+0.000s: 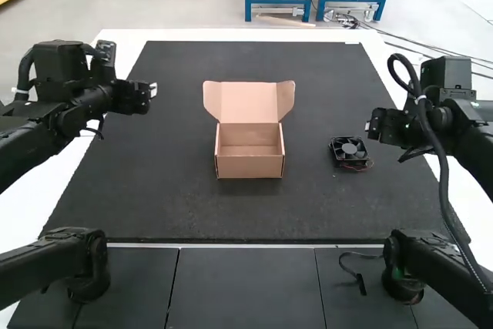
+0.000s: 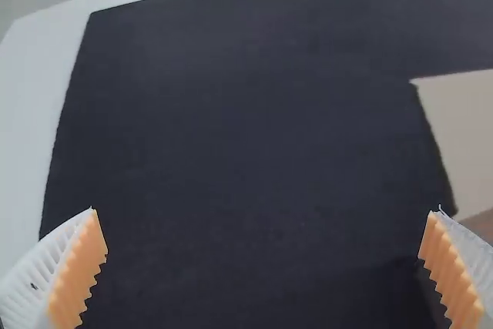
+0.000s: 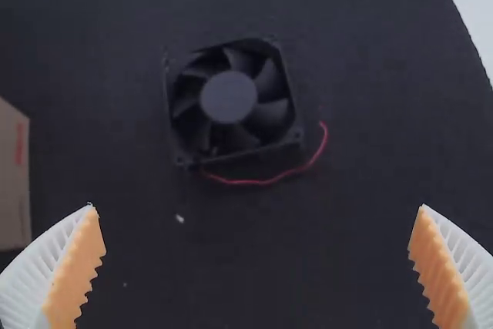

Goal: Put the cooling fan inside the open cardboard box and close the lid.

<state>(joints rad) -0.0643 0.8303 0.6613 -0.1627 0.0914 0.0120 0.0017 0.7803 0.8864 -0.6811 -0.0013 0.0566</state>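
In the high view, the cardboard box [image 1: 249,166] sits mid-way across the black mat [image 1: 154,182] on the counter [image 1: 35,207], its lid [image 1: 248,102] standing open at the back. The cooling fan [image 1: 349,150] lies flat on the mat to the box's right, apart from it. My left end effector [image 1: 150,91] hangs left of the box, and my right end effector [image 1: 372,124] is just right of the fan. In the left wrist view, my fingers [image 2: 77,267] are spread wide, released over the mat. In the right wrist view, my fingers are likewise released, with the fan beyond them and its red wire [image 3: 285,176] curled beside it.
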